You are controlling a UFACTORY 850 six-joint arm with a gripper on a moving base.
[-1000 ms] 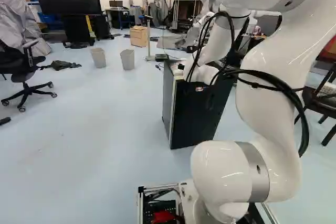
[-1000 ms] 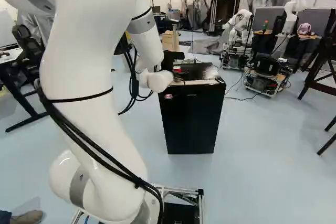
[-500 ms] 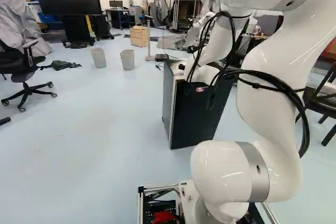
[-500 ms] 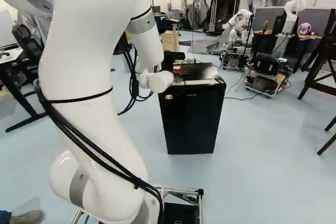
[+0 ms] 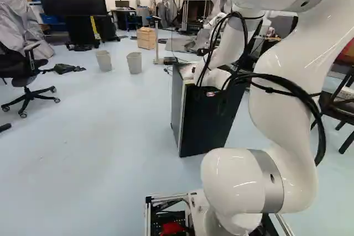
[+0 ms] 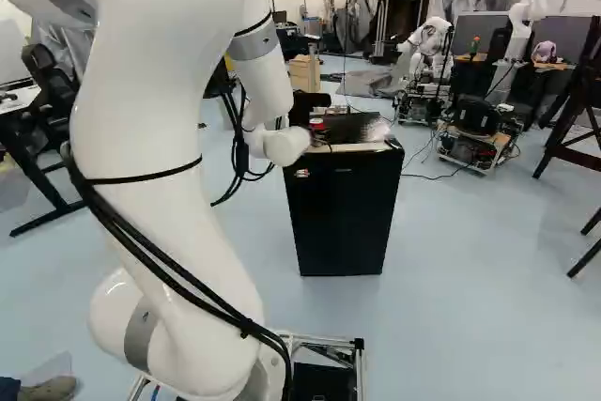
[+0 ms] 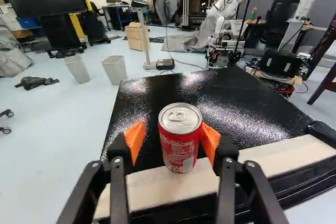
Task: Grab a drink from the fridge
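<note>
In the right base view my gripper (image 6: 308, 102) is a dark shape over the top of the small black fridge (image 6: 343, 213), partly hidden by the white wrist. The wrist view shows the gripper (image 7: 172, 129) open around a red drink can (image 7: 178, 142) with a silver lid. One orange pad (image 7: 211, 141) meets or nearly meets the can's side; a gap separates the other pad (image 7: 135, 140) from it. The can stands upright on the pale front strip (image 7: 273, 158) of the fridge's top. Only a bit of red (image 6: 316, 125) shows by the wrist in the right base view.
The fridge's glossy black top (image 7: 236, 98) stretches ahead of the can. Beyond it are two grey bins (image 5: 134, 62), a wooden drawer unit (image 5: 146, 38) and another robot (image 6: 430, 44). An office chair (image 5: 25, 78) stands at the far left of the left base view.
</note>
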